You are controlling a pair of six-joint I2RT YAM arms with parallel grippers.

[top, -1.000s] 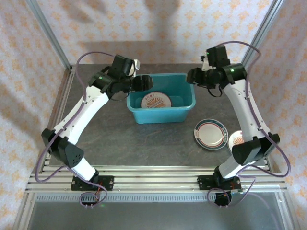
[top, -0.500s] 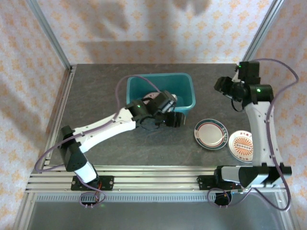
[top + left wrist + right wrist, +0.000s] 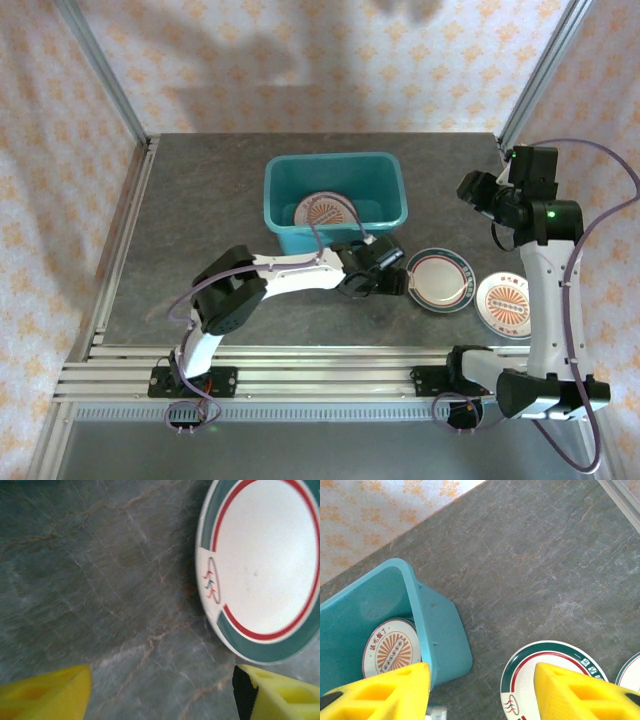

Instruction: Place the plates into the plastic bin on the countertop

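Countertop: dark speckled stone, with rails at the left side and near edge.

Plastic bin: centre back, open side up. Its long axis runs left to right, parallel to the near rail. The plate in the bin lies flat and face up on the floor, a little left of the middle.

Left gripper: low over the countertop, just in front of the bin's front-right corner, pointing right at the green-rimmed plate. In the left wrist view the yellow fingers stand wide apart with bare stone between them and nothing held. The plate's rim is just ahead of the right-hand finger; cannot tell if they touch. The plate lies flat, face up.

Change: a second ago this gripper hung over the bin's left rim. Half a second ago it was at the bin's front wall. Now it is further right, with the arm folded sharply at the elbow.

Right gripper: raised at the right, beyond the plates. Its fingers are well apart and hold nothing. A second ago it was by the bin's right rim; it has since drawn back rightward.

Orange plate: flat, close beside the green-rimmed plate on its right. The right arm half hid it a second ago; now it is in full view.

The bin and all three plates have not moved.
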